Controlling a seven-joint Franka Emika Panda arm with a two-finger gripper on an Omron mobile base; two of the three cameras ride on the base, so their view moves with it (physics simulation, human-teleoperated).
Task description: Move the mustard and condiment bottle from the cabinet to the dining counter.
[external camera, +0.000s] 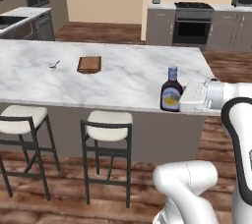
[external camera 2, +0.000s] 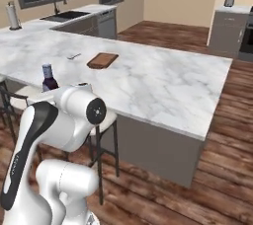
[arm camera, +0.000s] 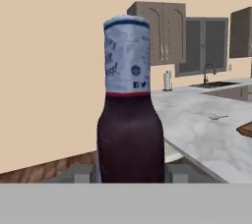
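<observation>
The big marble worktop (external camera: 113, 78) carries the board and utensil, and the condiment bottle (external camera: 172, 92) is held upright in the air just off its near right edge, long axis vertical, cap pointing up. The gripper (arm camera: 129, 173) comes in level from the right, jaws pinching the bottle's lower body.

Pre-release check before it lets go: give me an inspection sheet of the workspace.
Surface: dining counter, white marble, mostly bare.
Job's things: condiment bottle upright near the counter's front edge; mustard nothing seen.
Clutter: wooden board and small utensil mid-counter.
Grippers: gripper shut on the condiment bottle's body.
Cables: nothing seen.
Surroundings: stools below the counter, oven behind, sink on the side counter.
</observation>
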